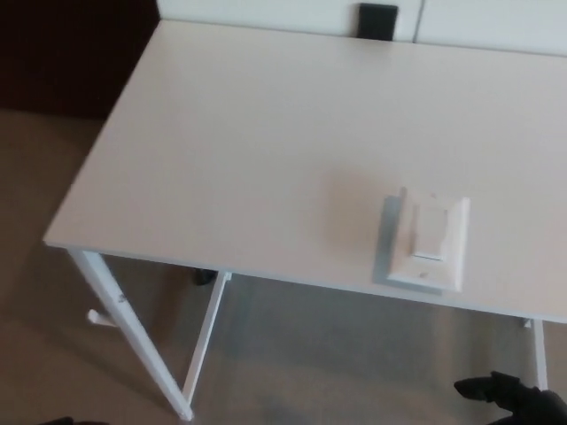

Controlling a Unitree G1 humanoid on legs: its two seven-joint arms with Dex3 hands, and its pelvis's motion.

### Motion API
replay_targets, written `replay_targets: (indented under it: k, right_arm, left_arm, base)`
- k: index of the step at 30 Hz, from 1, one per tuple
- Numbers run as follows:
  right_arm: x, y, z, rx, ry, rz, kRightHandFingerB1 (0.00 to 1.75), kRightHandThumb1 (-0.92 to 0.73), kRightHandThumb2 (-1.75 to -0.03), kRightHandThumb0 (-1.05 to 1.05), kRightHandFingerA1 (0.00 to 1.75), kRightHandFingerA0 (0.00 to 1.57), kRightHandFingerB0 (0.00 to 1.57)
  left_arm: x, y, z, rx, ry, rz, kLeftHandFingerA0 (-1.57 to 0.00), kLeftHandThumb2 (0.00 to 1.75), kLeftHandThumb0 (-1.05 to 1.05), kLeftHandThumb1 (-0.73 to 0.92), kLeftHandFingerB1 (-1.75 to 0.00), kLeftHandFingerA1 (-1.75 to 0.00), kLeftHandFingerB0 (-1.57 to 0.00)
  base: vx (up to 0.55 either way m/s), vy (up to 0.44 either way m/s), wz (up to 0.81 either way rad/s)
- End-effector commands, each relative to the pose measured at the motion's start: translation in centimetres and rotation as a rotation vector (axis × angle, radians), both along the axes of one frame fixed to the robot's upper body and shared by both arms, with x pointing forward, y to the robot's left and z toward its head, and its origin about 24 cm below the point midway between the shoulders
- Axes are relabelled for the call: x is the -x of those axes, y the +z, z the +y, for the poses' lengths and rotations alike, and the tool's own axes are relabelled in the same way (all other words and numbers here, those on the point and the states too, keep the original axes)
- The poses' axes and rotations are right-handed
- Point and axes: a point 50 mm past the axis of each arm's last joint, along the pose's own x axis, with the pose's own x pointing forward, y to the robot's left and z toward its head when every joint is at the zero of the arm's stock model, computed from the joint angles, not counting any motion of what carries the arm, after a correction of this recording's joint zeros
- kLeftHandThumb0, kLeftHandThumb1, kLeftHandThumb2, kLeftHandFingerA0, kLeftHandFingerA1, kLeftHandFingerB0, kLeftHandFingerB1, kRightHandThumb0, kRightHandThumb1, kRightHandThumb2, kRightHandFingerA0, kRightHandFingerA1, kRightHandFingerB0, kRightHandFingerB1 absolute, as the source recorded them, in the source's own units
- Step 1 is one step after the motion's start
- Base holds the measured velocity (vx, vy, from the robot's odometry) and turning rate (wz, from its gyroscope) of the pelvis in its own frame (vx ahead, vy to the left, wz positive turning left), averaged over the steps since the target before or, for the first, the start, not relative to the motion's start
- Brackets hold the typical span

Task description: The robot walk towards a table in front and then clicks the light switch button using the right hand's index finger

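My right hand point(514, 398) shows only at the bottom right corner, low, below the front edge of the white surface point(248, 150); too little of it is visible for me to tell how it is set. My left hand barely shows at the bottom edge, toward the left. The light switch point(427, 241), a white plate with a rocker button point(431, 232), lies flat on the surface near its front edge, toward my right. A dark object point(378, 21) stands beyond the far edge.

Right robot hand point(514, 398) cut off at bottom edge; light switch point(426, 241) motion-blurred.
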Motion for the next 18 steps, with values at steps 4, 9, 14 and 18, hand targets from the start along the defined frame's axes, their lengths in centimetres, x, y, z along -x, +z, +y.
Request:
replay_targets:
  k: [4,9,14,18]
  right_arm:
    - [0.09,0.11,-0.65,0.034,0.014,0.029,0.42,-0.71,-0.60,-0.32,0.54,0.61,0.41]
    - [0.03,0.04,-0.66,0.035,0.020,0.033,0.42,-0.71,-0.60,-0.33,0.55,0.63,0.42]
    - [0.12,-0.06,-0.56,0.040,0.018,0.053,0.42,-0.71,-0.60,-0.32,0.54,0.64,0.42]
    - [0.03,-0.07,-0.60,0.038,0.019,0.060,0.42,-0.70,-0.60,-0.34,0.54,0.63,0.43]
  left_arm:
    - [-0.14,0.26,0.10,-0.021,-0.013,-0.007,-0.66,0.54,-0.30,0.47,-0.38,-0.42,-0.57]
    - [-0.27,0.31,0.18,-0.032,-0.021,-0.007,-0.66,0.54,-0.30,0.47,-0.38,-0.43,-0.57]
    - [-0.09,0.25,0.15,-0.022,-0.016,-0.009,-0.66,0.54,-0.29,0.47,-0.38,-0.43,-0.57]
    - [-0.15,0.30,0.18,-0.030,-0.022,-0.005,-0.66,0.54,-0.31,0.47,-0.38,-0.42,-0.57]
  base:
    - [0.00,-0.393,0.10]
    - [0.00,-0.059,0.02]
    - [0.01,0.072,-0.03]
    - [0.04,0.181,-0.27]
